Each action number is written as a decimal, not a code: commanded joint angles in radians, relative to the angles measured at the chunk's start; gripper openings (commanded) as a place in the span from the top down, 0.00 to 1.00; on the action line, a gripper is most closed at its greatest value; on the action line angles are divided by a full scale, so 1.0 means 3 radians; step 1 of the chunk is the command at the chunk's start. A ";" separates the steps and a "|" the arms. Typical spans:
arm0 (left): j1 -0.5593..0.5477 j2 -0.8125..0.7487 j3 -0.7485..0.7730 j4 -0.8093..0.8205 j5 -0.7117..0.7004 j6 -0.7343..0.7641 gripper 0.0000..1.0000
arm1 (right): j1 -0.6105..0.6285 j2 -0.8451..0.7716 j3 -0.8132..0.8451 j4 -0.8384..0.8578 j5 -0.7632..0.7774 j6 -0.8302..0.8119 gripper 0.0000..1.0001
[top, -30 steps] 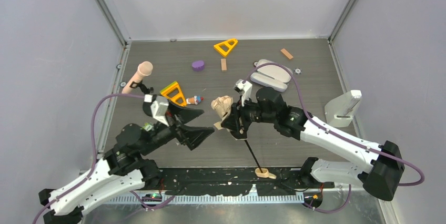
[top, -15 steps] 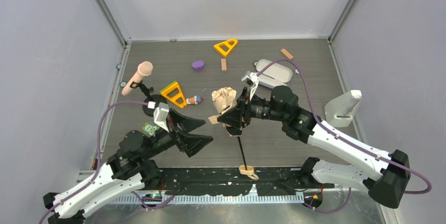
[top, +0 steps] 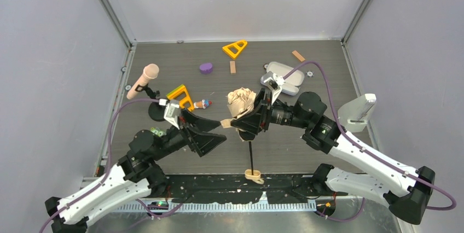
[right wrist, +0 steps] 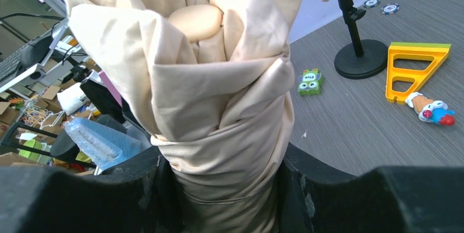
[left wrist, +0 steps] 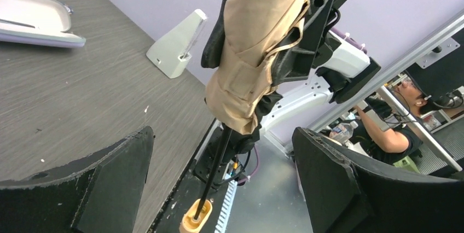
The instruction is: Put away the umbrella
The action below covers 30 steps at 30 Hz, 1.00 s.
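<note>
The umbrella [top: 241,103] is folded, its beige canopy bunched, and it hangs above the table's middle. My right gripper [top: 245,123] is shut on the canopy [right wrist: 219,134], with a jaw pressed on each side of the fabric. The thin black shaft [top: 250,153] runs down toward the near edge and ends in a tan handle [top: 253,176]. My left gripper [top: 216,132] stands wide open just left of the umbrella. In the left wrist view the shaft [left wrist: 216,162] and handle [left wrist: 194,219] lie between its spread fingers [left wrist: 109,184] without touching them.
A pink-headed microphone [top: 144,80] on a black stand sits at the left. Orange triangles [top: 183,97] [top: 235,48], a purple blob [top: 206,68], a small toy [top: 205,103] and wooden blocks [top: 298,56] lie around. A lavender-grey case [top: 283,75] is behind the right arm; a white holder [top: 358,111] stands right.
My right gripper has lifted the umbrella and turned it upright, the handle moving left along the near edge. My left gripper has moved right, closer to the shaft, still open.
</note>
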State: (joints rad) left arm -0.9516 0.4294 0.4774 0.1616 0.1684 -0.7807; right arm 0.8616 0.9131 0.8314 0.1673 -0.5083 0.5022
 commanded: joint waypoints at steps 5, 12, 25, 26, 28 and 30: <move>0.0028 0.0343 0.0159 0.0525 0.0358 -0.0119 0.16 | -0.0013 -0.0209 0.0005 0.0496 -0.0015 0.0253 0.94; 0.0032 0.0425 0.0140 0.0889 0.0443 -0.0141 0.28 | -0.0012 -0.0338 -0.0034 0.0398 0.0046 0.0273 0.94; 0.0032 0.0550 0.0370 0.1098 0.0422 -0.0092 0.41 | -0.0013 -0.0385 -0.0069 0.0240 0.0078 0.0234 0.94; 0.0032 0.0574 0.0381 0.1112 0.0428 -0.0101 0.43 | -0.0013 -0.0385 -0.0071 0.0238 0.0075 0.0226 0.94; 0.0032 0.0618 0.0385 0.1164 0.0431 -0.0126 0.46 | -0.0009 -0.0385 -0.0074 0.0227 0.0065 0.0218 0.94; 0.0032 0.0664 0.0387 0.1191 0.0448 -0.0154 0.51 | -0.0013 -0.0392 -0.0078 0.0225 0.0059 0.0215 0.94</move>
State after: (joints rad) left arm -0.9466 0.6025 0.5610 0.4488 0.2825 -0.8124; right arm 0.8616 0.8158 0.7944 0.1699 -0.4992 0.5632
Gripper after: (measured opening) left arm 0.537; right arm 0.522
